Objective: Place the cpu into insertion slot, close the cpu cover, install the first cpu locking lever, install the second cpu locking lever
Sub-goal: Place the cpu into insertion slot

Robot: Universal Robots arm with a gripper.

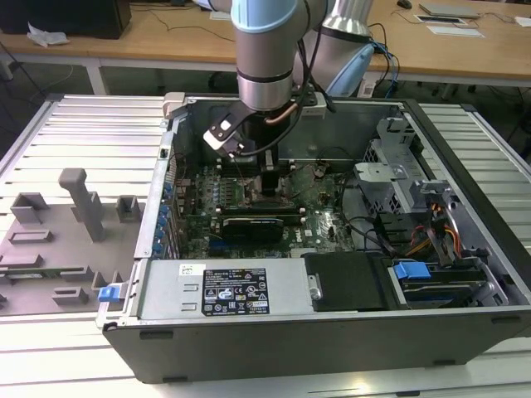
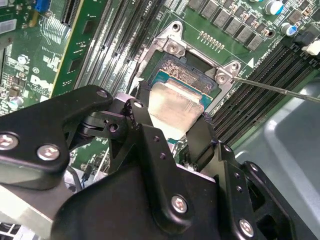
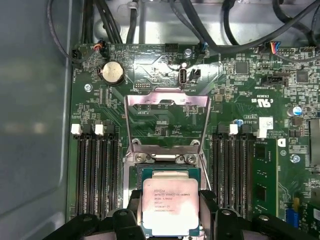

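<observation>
While the gripper (image 1: 270,189) hung inside the open computer case (image 1: 249,348), just above the middle of the exterior view and over the green motherboard (image 1: 325,214), you were on the first step: setting the cpu (image 3: 170,207) into the insertion slot (image 2: 184,70). Your fingers (image 2: 144,122) were clamped on the chip from two opposite edges, and its pale metal face was turned up to both wrist cameras. The chip sat directly over the socket. In the second wrist view a strip of the slot's rim and contact field showed past the chip's far edge. Whether it had bottomed in or was a shade above, I could not tell.

In the first wrist view the cpu cover (image 3: 167,100) stood raised on its hinge beyond the socket, so nothing was closed. One thin locking lever (image 2: 272,87) lay swung clear across the memory slots (image 2: 252,97).

By my judgement the placing was nearly done but not finished. The step called for a chip flat and square with the rim, with no corner riding high. It also called for no sideways drag across the contacts while your grip was on it.
</observation>
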